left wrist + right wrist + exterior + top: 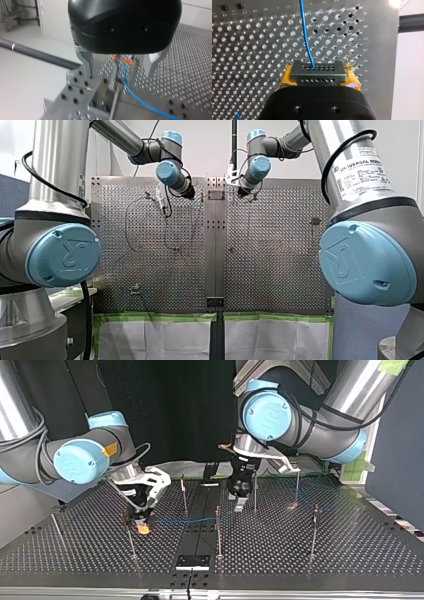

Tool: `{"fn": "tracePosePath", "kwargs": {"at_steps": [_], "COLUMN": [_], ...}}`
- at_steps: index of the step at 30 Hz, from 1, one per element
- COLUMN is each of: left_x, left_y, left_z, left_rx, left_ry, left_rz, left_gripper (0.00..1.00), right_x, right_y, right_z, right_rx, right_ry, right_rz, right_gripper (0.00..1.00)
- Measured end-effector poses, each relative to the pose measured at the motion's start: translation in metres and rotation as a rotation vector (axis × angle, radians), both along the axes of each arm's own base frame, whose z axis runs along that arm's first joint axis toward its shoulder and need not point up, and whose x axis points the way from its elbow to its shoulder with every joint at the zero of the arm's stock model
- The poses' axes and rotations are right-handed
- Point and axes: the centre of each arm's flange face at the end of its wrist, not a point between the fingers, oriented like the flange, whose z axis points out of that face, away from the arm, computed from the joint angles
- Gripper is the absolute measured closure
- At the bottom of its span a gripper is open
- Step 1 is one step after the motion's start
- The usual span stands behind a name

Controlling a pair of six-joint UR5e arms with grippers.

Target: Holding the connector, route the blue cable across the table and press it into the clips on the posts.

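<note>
Yellow-padded, my right gripper (318, 76) clenched the grey multi-hole connector (317, 68) at the top view's left, apparently steering the thin blue cable (192, 520); my left gripper (120, 71) stood released astride a slim metal post (113, 100), presumably to press.

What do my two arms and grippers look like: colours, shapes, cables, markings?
My left arm and my right arm are silver tubes with light blue joint caps marked UR; black cables run along both. The right one carries a white Universal Robots label. My left gripper is rounded black with metal fingers; my right gripper is black with yellow pads.
</note>
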Motion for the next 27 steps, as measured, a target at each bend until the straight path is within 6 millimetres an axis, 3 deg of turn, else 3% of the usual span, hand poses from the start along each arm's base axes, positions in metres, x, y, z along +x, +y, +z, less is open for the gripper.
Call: {"fn": "tracePosePath", "kwargs": {"at_steps": [17,27], "left_x": [-0.033,-0.021], "left_y": [-0.058,-0.081], "left_z": [0.029,0.023], "left_rx": [-0.036,0.02], "left_ry": [-0.094,-0.054], "left_rz": [-0.062,-0.045], "left_gripper": [0.0,0.0], "right_x": [-0.003,-0.003], "right_y": [0.0,-0.001], "right_z": [-0.002,-0.002], "right_rx": [0.003,0.001], "right_ry": [0.005,0.005], "right_rz": [-0.004,-0.005], "right_gripper": [1.0,1.0]}}
